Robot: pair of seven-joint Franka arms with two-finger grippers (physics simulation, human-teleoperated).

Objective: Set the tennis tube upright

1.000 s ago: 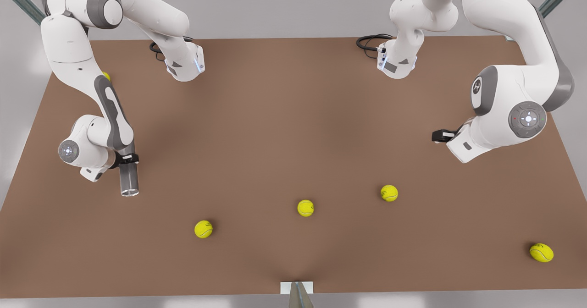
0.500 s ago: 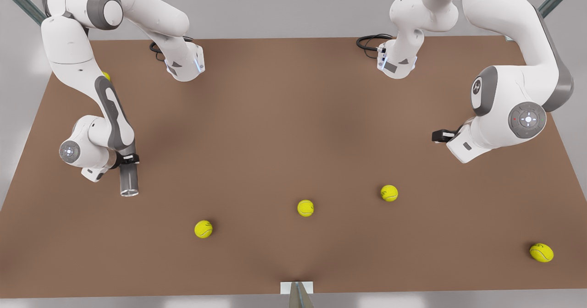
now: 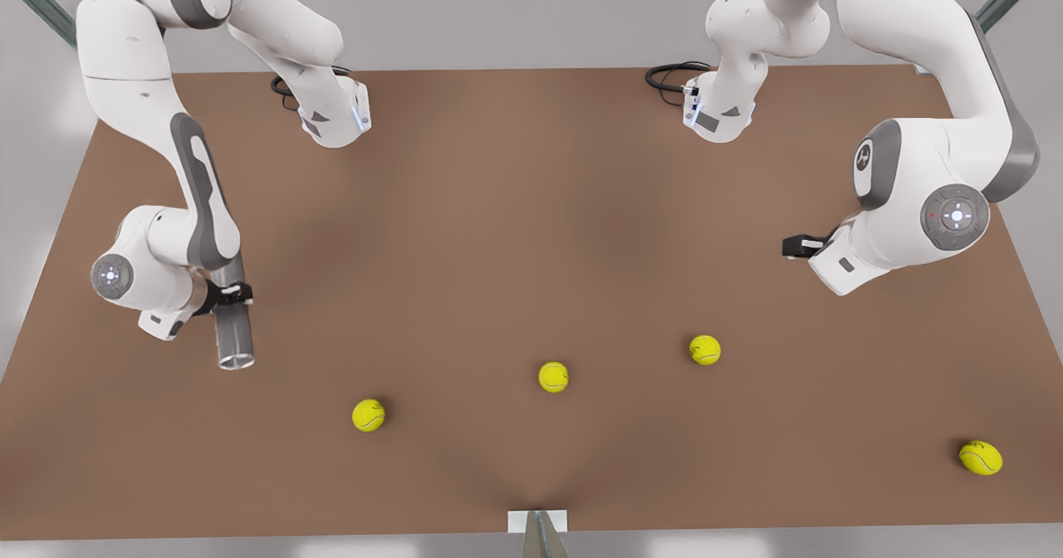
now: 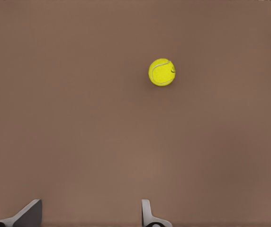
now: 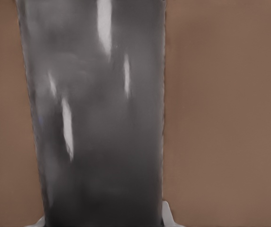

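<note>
- Right claw point(image 3: 226, 295) clamping the tennis tube point(image 3: 233, 334) at the left of the front view, fingers pinching the tube's sides near its middle.
- Tube appearing roughly level there, pale rim point(image 3: 237, 364) pointing toward the camera; whether touching the counter point(image 3: 531, 209) or hanging above it cannot be told.
- Grey, glossy wall of the tube point(image 5: 97, 123) rising close before the right wrist camera, brown counter on both sides.
- Left claw point(image 4: 90, 215) waiting at the right of the front view, fingers apart and holding nothing, hovering over bare counter with one tennis ball point(image 4: 162, 72) well ahead.
- Other balls point(image 3: 553, 376) lying scattered across the lower middle and lower right of the front view, well apart from the tube.
- Judging progress: grasping done; remaining, by the look of it, tilting the tube upright, setting the tube's base down, opening the fingers, and backing away without tipping it.
</note>
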